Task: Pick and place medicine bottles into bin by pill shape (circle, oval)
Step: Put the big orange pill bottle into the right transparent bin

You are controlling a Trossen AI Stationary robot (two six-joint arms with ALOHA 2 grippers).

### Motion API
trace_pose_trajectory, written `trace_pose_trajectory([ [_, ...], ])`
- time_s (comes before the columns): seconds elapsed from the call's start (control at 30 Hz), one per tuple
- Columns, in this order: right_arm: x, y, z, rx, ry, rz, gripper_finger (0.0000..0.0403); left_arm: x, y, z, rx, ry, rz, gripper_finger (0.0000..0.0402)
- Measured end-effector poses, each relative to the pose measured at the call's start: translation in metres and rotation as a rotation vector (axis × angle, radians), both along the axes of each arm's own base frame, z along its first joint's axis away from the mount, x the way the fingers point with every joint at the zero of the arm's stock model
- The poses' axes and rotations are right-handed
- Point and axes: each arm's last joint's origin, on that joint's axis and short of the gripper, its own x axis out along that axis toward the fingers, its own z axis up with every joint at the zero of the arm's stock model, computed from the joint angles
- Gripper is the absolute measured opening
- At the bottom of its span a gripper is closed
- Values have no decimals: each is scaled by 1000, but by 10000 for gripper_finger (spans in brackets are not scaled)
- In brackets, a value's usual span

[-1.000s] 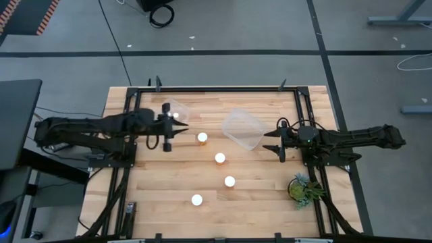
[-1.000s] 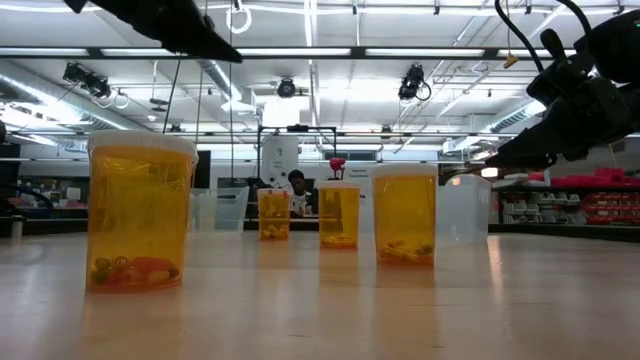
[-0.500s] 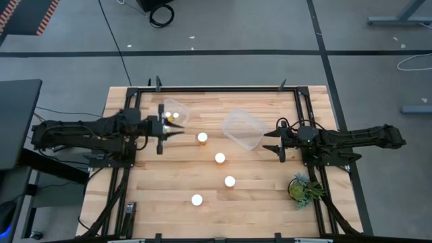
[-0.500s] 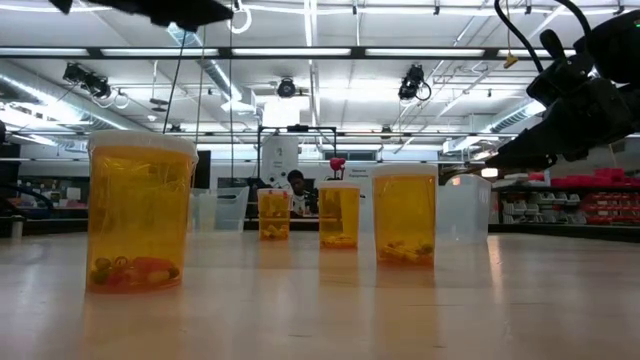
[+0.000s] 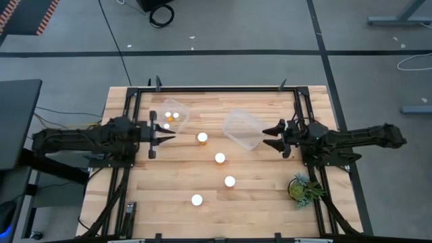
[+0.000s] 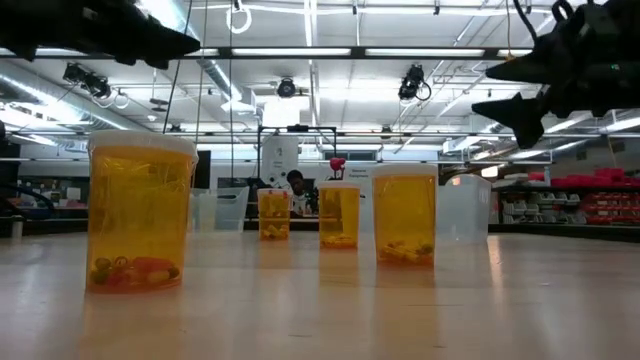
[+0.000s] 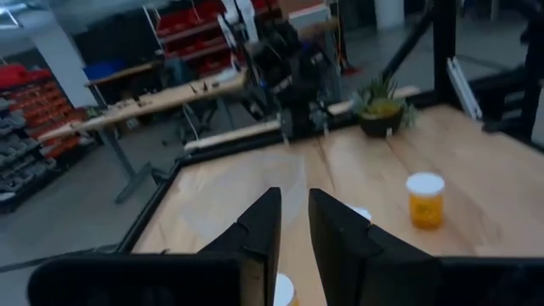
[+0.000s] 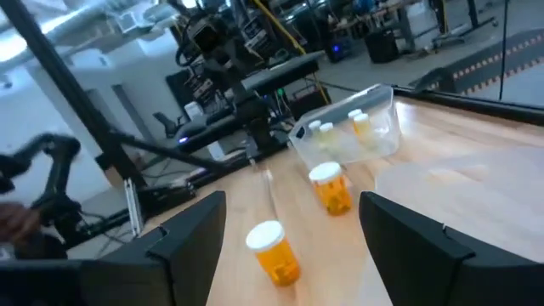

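Four orange medicine bottles with white caps (image 5: pixel 202 137) (image 5: pixel 219 158) (image 5: pixel 229 181) (image 5: pixel 196 199) stand upright on the wooden table. Four more (image 5: pixel 170 119) stand inside the clear left bin (image 5: pixel 181 108). The clear right bin (image 5: pixel 243 128) holds nothing. My left gripper (image 5: pixel 165 137) (image 7: pixel 294 223) hangs level just near of the left bin, its fingers almost together and nothing between them. My right gripper (image 5: pixel 271 137) (image 8: pixel 293 204) stands partly open, level, beside the right bin's right side, clear of it.
A small green potted plant (image 5: pixel 302 187) stands at the table's near right. A black metal frame (image 5: pixel 216 88) runs around the table's edges. Bare wood lies along the near edge, left of the nearest bottle.
My left gripper has drawn back toward the table's left edge. It has turned a little and lies level. My right gripper has risen slightly, tipped up to level and rolled about its own axis. No bottle has moved.
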Motion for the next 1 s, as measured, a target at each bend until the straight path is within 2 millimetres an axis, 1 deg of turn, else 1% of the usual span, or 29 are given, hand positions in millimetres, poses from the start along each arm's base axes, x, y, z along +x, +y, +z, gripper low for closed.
trace_pose_trajectory([
  [0.17, 5, 0, 6, 83, -82, 7, 276, -15, -1, -3, -20, -63, 1, 69],
  [0.23, 9, 0, 5, 98, -64, 1, 276, -21, -2, -2, -25, -90, 0, 67],
  [0.3, 14, -2, 6, 105, -34, -42, 276, -25, -2, -2, -29, -88, 1, 67],
  [0.43, 30, -4, 12, 138, 28, -94, 276, -33, -3, -3, -41, -96, 2, 66],
  [0.57, 54, -5, 21, 131, 105, -85, 276, -39, -3, -3, -38, -98, 11, 66],
  [0.7, 83, -2, 27, 52, 194, -59, 276, -42, -3, -7, -40, -69, 12, 66],
  [0.87, 123, 10, 34, -51, 316, 5, 276, -43, -3, -10, -48, -43, 12, 66],
  [1.0, 151, 21, 34, -144, 446, 63, 276, -43, -3, -8, -84, -62, 13, 66],
])
